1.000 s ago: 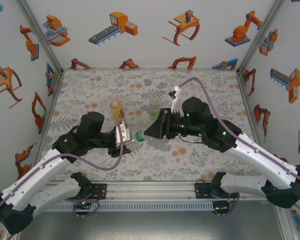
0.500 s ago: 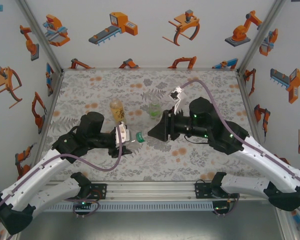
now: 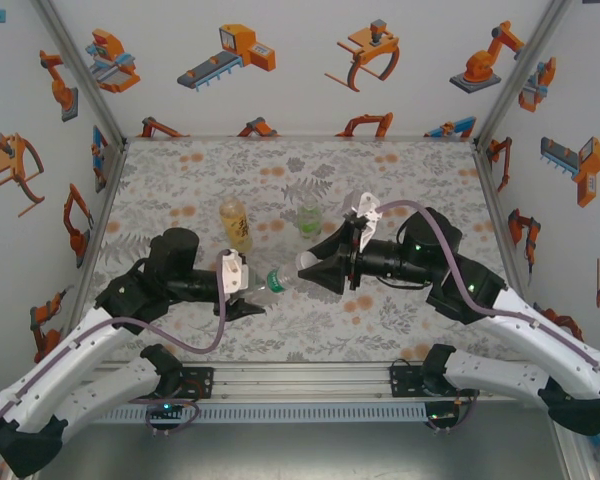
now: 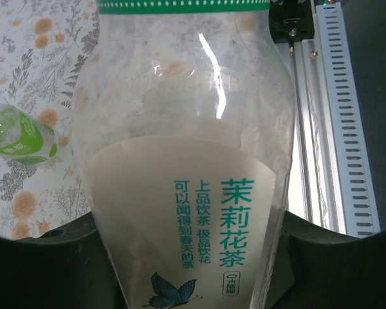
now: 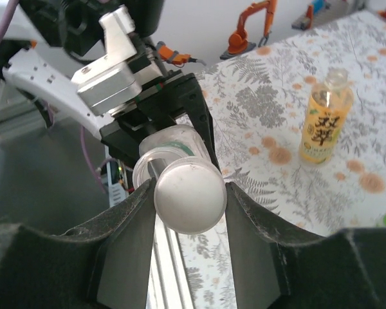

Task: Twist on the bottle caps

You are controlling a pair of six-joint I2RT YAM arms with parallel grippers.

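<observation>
The white cap (image 5: 190, 195) is pinched in the right claw (image 3: 312, 268), just ahead of the clear bottle (image 4: 186, 193) squeezed in the left claw (image 3: 246, 285), not screwed on yet.

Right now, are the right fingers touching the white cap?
Touching. The right wrist view shows the white cap squeezed between the two right fingers, with each one pressed against its rim and no gap on either side.

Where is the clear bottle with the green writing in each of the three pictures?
Top external: clear bottle lies sideways, just below centre.
Left wrist: clear bottle large in the middle, writing facing the camera.
Right wrist: its neck centre-left, just behind the white cap.
Shared landmark: floral table cover.
</observation>
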